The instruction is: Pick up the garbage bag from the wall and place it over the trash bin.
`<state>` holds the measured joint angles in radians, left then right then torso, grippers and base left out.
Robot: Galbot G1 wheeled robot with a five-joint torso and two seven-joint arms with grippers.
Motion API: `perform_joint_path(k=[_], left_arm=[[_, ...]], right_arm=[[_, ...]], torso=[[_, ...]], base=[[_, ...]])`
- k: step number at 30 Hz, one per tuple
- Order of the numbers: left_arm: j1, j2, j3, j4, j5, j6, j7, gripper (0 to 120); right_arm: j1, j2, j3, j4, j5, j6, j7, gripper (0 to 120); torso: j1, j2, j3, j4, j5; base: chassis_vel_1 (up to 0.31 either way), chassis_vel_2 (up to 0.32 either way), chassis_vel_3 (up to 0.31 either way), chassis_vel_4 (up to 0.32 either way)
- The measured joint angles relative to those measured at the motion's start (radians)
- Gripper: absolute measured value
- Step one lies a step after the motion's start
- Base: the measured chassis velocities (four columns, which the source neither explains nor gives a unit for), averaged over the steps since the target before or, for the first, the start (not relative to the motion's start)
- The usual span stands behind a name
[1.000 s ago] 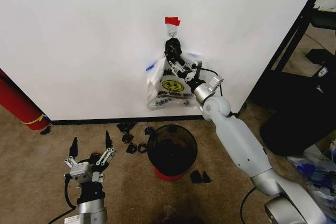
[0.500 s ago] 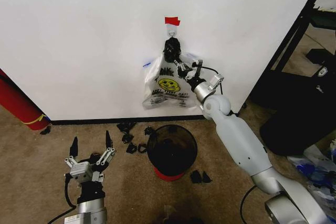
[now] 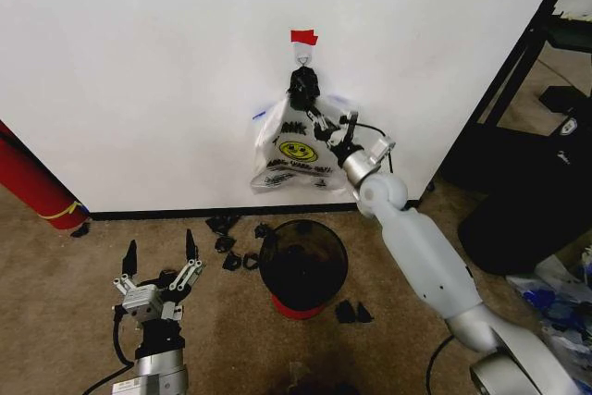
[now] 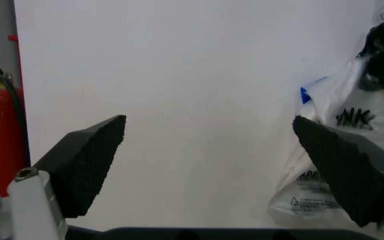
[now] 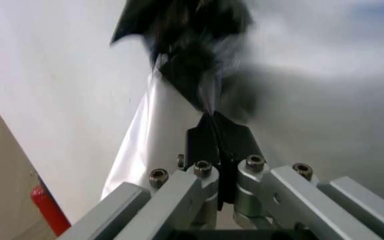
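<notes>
The garbage bag (image 3: pixel 266 123), thin black plastic bunched up, hangs from a hook (image 3: pixel 303 60) on the white wall (image 3: pixel 139 62) under red tape (image 3: pixel 303 37). A white smiley-face bag (image 3: pixel 298 154) hangs with it. My right gripper (image 3: pixel 305 99) is at the dark bunched top just below the hook, shut on the garbage bag (image 5: pixel 145 135); the right wrist view shows its fingertips (image 5: pixel 212 125) pinching the plastic. The black trash bin (image 3: pixel 303 264) with its red base stands on the carpet below. My left gripper (image 3: pixel 159 258) waits open, low at the left, facing the wall (image 4: pixel 199 100).
A red cylinder (image 3: pixel 32 182) leans at the far left of the wall. Black scraps (image 3: pixel 231 245) lie on the carpet around the bin. A black shelf frame (image 3: pixel 523 62) and dark items stand at the right, with loose plastic (image 3: pixel 555 298) on the floor.
The right gripper has crept down slightly. The hanging bags have shifted slightly left. The left arm has not moved.
</notes>
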<state>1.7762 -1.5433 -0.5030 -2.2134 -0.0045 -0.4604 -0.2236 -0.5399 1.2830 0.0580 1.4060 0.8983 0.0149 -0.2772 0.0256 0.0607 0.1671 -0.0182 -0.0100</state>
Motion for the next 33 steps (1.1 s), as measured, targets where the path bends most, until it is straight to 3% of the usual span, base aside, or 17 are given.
perform_joint_path(k=[33], left_arm=[[0.000, 0.011, 0.017, 0.001, 0.004, 0.000, -0.001, 99]], right_arm=[[-0.301, -0.104, 0.089, 0.277, -0.090, 0.029, -0.050, 0]], torso=[[0.000, 0.000, 0.000, 0.0000, 0.0000]], base=[[0.000, 0.000, 0.000, 0.000]])
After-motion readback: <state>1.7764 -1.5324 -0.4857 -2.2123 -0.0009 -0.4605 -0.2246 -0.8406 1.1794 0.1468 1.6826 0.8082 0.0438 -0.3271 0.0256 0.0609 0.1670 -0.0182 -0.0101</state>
